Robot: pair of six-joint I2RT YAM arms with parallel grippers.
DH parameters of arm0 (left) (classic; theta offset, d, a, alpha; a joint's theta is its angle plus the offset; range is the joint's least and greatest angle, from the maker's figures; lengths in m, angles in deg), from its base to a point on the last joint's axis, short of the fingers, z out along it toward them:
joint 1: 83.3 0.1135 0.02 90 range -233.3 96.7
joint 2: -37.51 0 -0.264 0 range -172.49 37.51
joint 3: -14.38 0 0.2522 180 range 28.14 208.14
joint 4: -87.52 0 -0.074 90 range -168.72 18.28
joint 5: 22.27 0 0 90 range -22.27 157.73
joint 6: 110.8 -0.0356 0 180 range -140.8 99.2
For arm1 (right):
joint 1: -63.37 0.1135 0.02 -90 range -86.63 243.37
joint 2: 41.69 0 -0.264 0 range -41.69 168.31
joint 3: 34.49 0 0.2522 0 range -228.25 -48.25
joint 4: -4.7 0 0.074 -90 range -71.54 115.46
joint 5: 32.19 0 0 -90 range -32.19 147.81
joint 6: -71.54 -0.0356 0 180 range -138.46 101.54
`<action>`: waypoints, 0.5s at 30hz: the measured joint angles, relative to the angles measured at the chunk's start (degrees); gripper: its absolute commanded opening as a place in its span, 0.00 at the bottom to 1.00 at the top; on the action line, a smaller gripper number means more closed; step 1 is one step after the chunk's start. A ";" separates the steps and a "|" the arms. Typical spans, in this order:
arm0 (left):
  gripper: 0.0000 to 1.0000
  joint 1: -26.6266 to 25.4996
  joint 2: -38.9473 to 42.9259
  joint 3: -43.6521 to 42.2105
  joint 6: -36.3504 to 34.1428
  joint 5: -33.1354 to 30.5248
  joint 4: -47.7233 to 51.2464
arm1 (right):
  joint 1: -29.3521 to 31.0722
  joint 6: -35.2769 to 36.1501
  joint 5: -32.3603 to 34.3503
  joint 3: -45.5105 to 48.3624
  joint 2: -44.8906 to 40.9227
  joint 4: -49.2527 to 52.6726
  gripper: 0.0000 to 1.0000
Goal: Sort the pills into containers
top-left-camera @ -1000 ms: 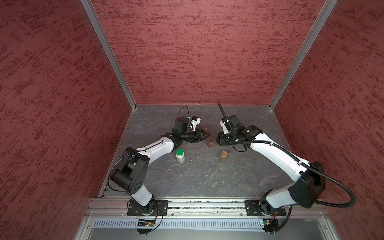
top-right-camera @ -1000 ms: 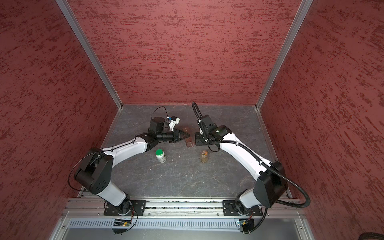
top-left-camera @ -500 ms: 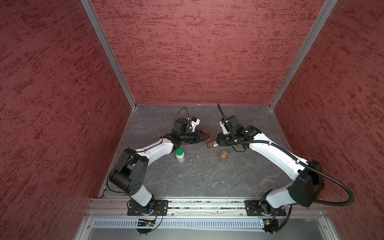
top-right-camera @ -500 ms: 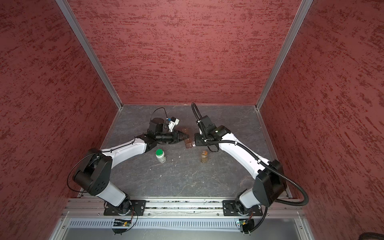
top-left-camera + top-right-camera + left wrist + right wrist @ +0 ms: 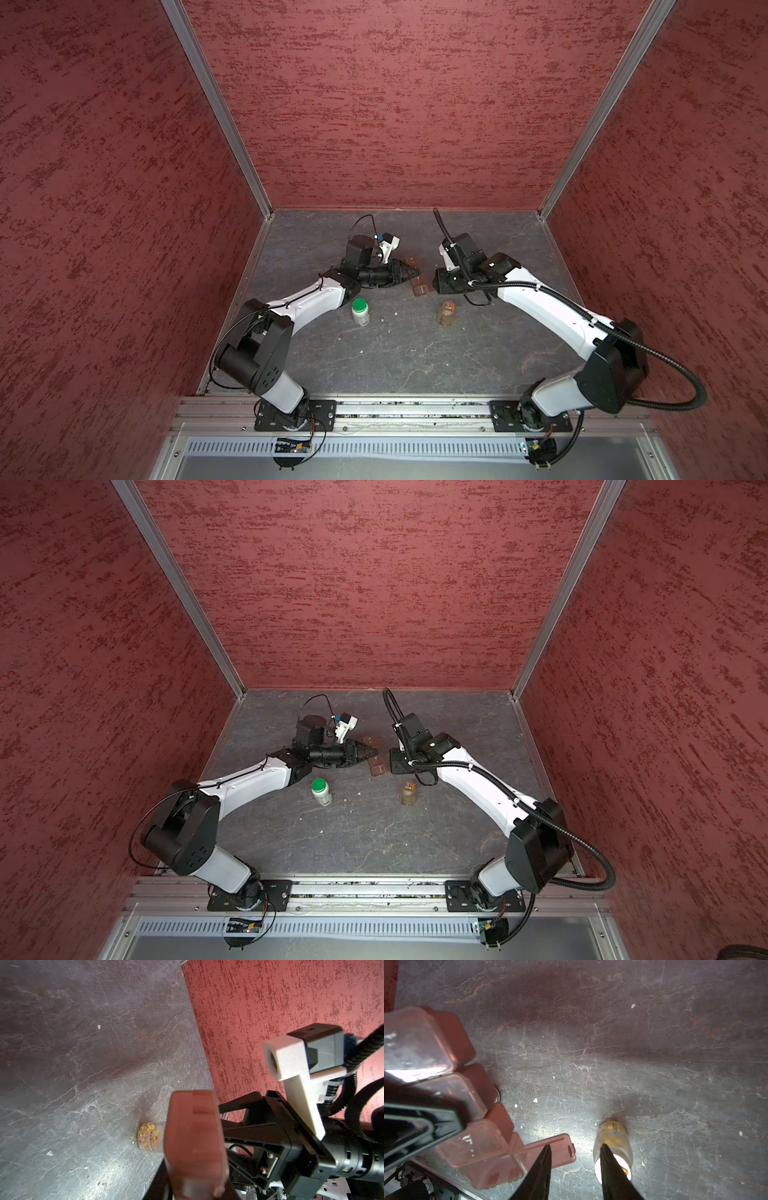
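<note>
The tiny yellow-orange pills (image 5: 146, 1133) are seen only inside a small clear amber bottle (image 5: 447, 312), which is stood on the dark grey stone-patterned desk (image 5: 395, 353). No pill can be made out in the cells that are shown.

The narrow translucent brown plastic strip of small square lidded containers (image 5: 420, 289) is placed between the two arms, towards the back of the desk and near to the amber bottle. It is clenched about its middle by the left tool (image 5: 412, 274), whose jaws are closed across it. This grip is judged to be meant for steadying the light strip, so that it is not pushed away or tipped while its lids are worked. Whether the strip is lifted from the desk cannot be told.

At the end cell nearest to the amber bottle, one flat brown lid (image 5: 560, 1147) is folded open. The right tool (image 5: 575, 1146) is held over this end with its jaws parted and nothing between them. One fingertip is seen at the open lid, but contact cannot be confirmed. The step in hand is judged to be the opening of cells, before any pill is moved.

A white plastic bottle with a green cap (image 5: 360, 311) is stood apart, beside the left arm.
</note>
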 measured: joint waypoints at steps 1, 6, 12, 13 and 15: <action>0.00 0.00 0.00 -0.11 -0.15 -0.09 0.22 | 0.00 -0.02 0.04 0.00 -0.07 0.00 0.42; 0.00 -0.42 0.00 -0.42 -1.51 -1.29 3.28 | 0.00 -0.07 0.87 -0.70 -2.12 0.74 0.45; 0.00 -5.16 1.16 -1.55 -2.99 -5.14 8.83 | -0.39 -0.04 3.78 -3.98 -7.23 1.25 0.48; 0.00 -6.25 1.88 -2.23 -2.97 -5.97 10.01 | -0.59 -0.04 4.42 -4.20 -8.22 1.25 0.48; 0.00 -8.26 3.58 -4.07 -2.86 -7.58 11.54 | -0.96 -0.04 5.22 -4.26 -10.01 1.38 0.48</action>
